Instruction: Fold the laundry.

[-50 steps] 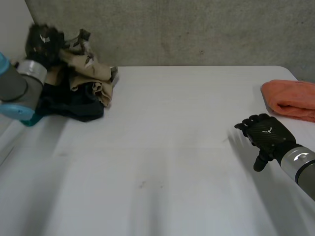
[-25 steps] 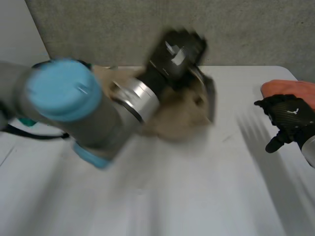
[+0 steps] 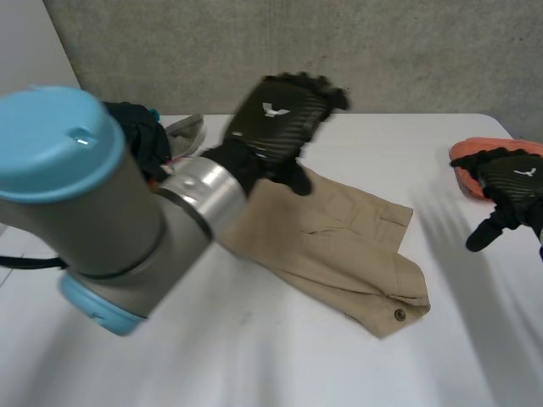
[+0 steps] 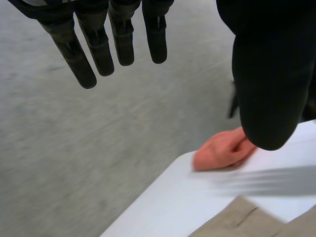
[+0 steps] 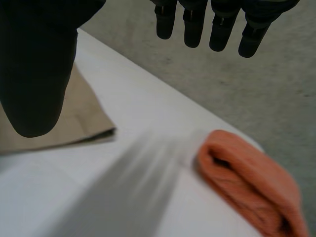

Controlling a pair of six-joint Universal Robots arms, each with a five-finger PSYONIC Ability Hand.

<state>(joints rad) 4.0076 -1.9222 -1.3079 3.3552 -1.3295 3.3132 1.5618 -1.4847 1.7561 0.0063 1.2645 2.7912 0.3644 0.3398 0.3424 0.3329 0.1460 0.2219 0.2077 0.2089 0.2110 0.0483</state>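
Tan garment pulled from the pile, now lying mid-table, released.

The tan garment (image 3: 339,246), probably shorts, lies roughly flat on the table (image 3: 254,356); a second ago it was bunched in the pile (image 3: 140,140) at the far left corner. The left hand (image 3: 276,114) hovers over its far edge, fingers straight, holding nothing. The right hand (image 3: 509,182), fingers loose and empty, has shifted back beside the folded orange cloth (image 5: 247,182). Judged ready for smoothing and folding.
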